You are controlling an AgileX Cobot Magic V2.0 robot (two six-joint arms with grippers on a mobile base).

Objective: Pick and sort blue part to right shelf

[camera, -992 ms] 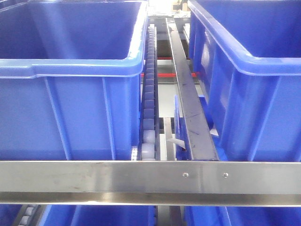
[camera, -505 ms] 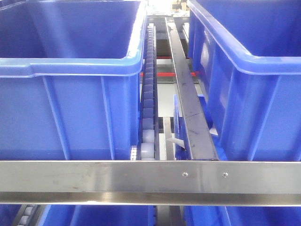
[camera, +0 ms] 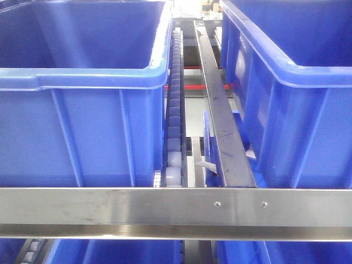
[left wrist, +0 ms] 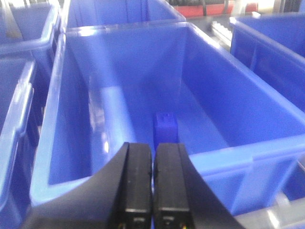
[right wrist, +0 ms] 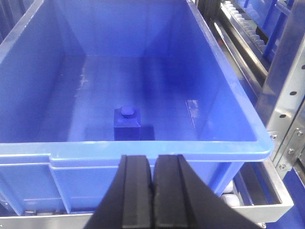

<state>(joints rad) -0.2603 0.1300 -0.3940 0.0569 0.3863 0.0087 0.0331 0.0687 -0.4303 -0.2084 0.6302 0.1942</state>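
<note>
Where the front view faces the right shelf [camera: 176, 212], a brushed-steel front rail with two screws crosses the frame, and two deep blue bins [camera: 82, 110] stand behind it on the rack. Between the bins run a pale roller track [camera: 174, 110] and a dark steel divider [camera: 220, 115]; more blue bins show below the rail. In the right wrist view, a bin [right wrist: 143, 152] sits behind a steel frame, and a small blue part [right wrist: 127, 121] with a round stud on top rests upright on its floor. The right claw [right wrist: 152, 195] hovers at the near rim, fingers pressed together, holding nothing. In the left wrist view, the left claw [left wrist: 153, 191] is likewise closed and empty above another bin, where a second blue part [left wrist: 166, 128] lies.
</note>
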